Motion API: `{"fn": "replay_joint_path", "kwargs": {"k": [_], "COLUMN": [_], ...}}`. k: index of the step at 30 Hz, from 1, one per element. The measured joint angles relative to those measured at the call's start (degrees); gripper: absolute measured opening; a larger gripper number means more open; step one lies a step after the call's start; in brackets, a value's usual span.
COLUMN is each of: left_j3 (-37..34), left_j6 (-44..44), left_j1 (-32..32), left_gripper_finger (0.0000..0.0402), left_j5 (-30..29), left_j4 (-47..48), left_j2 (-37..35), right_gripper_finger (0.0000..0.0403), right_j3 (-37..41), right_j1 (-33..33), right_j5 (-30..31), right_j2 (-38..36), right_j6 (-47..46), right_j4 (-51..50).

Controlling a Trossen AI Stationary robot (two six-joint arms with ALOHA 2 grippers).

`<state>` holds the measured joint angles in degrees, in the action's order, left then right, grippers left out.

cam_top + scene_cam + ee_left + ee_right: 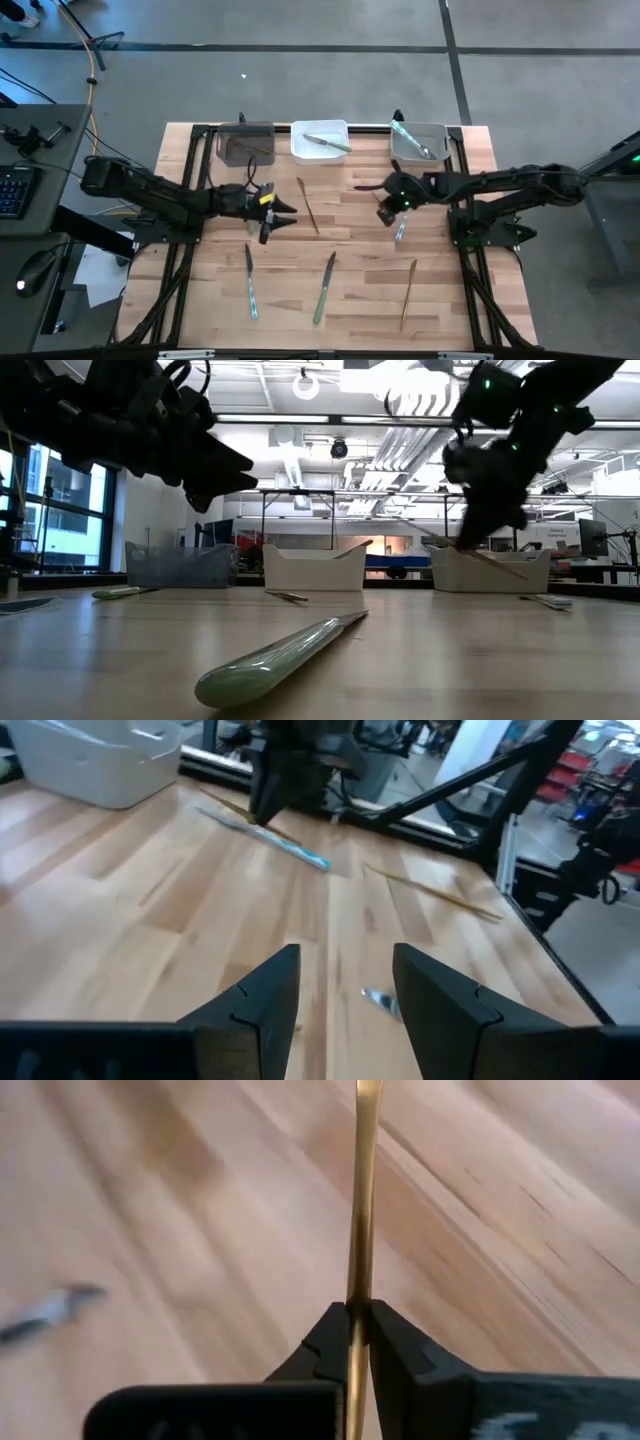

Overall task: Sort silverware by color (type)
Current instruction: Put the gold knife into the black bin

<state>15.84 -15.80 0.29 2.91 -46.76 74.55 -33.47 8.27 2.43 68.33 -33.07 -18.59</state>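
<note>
My right gripper is over the table's middle right and is shut on a slim bronze piece of silverware; in the low view the piece slants below the fingers. My left gripper is open and empty over the middle left, with bare wood between its fingers. On the table lie a bronze piece, a light blue knife, a pale green knife, another bronze piece and a light blue piece beside my right gripper. My right gripper pinches the bronze piece between its two fingers, on the slim shaft. The piece runs along the fingers and sticks out well past their tips. It looks lifted clear of the table; which end is held is hidden by the gripper.
Three bins stand in a row at the far edge: a dark one, a white one holding a green piece and a grey one holding a light blue piece. A bronze piece lies between the two grippers.
</note>
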Motion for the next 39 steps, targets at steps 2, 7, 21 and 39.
{"fn": "replay_joint_path", "kwargs": {"k": [2,7,21,39], "left_j3": [0.2,4.8,27.0,37.3], "left_j6": [1.6,12.8,59.3,86.2], "left_j1": [-0.9,-4.0,-13.4,-13.8], "left_gripper_finger": [0.0154,0.0164,0.0189,0.0188], "left_j5": [-1.6,-6.3,-27.5,-44.1], "left_j4": [-3.0,-0.4,25.5,25.1], "left_j2": [2.2,5.0,11.3,27.8], "right_gripper_finger": [0.0003,0.0002,0.0001,0.0000], "right_j3": [0.0,0.0,-0.1,-5.0], "right_j1": [-1.2,-2.3,-2.3,-2.3], "right_j5": [-0.1,-0.9,-10.1,-14.8], "right_j2": [0.0,0.0,12.0,19.5], "right_j6": [0.1,-1.2,-7.7,-8.3], "right_j4": [5.9,13.7,33.3,36.7]}}
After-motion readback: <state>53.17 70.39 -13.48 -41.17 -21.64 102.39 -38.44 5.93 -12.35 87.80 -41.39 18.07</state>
